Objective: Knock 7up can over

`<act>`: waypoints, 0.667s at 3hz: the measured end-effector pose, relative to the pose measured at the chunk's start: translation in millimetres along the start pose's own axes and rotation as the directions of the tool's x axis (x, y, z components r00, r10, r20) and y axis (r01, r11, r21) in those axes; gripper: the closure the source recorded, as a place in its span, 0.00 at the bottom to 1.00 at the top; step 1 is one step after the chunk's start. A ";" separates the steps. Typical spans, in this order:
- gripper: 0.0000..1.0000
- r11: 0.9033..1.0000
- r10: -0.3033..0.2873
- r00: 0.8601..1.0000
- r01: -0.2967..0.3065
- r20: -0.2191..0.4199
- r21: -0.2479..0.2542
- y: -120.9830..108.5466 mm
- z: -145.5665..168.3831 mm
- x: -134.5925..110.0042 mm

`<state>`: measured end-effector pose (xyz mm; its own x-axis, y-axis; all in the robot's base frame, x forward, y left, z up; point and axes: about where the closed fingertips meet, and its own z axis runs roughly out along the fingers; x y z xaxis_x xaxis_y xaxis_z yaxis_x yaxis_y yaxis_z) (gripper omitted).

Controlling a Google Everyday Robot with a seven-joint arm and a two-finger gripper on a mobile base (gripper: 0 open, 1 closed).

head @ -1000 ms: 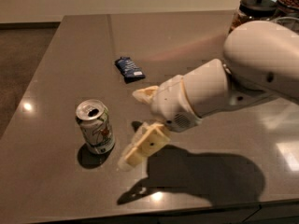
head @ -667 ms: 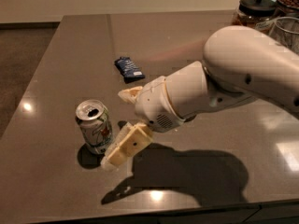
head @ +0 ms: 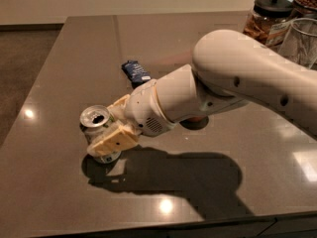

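The 7up can (head: 97, 125) stands on the dark table (head: 59, 192) at the left, white with green markings, its silver top with the opening facing up. My gripper (head: 103, 130) has reached it from the right. It is open, with one cream finger (head: 114, 141) across the can's front and lower body and the other finger (head: 119, 104) behind it. The can sits between the fingers and still looks upright. Its lower part is hidden by the front finger.
A blue snack packet (head: 135, 72) lies behind the gripper. A dark-lidded jar (head: 266, 17) and a clear glass (head: 302, 39) stand at the back right. A dark round object (head: 195, 124) shows partly under my arm. The table's front edge runs along the bottom.
My arm has swung left and the gripper has closed in on the can, from beside it to straddling it. The can has stayed in place.
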<state>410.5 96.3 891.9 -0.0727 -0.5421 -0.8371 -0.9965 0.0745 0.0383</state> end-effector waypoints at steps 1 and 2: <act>0.64 1.000 0.001 1.000 -0.001 -0.008 0.003 -1.7 -3.4 -7.4; 0.95 0.998 -0.049 0.994 0.053 -0.098 0.037 -6.4 -26.4 -27.8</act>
<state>417.8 88.8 929.3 -0.0278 -0.6246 -0.7805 -0.9967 0.0772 -0.0263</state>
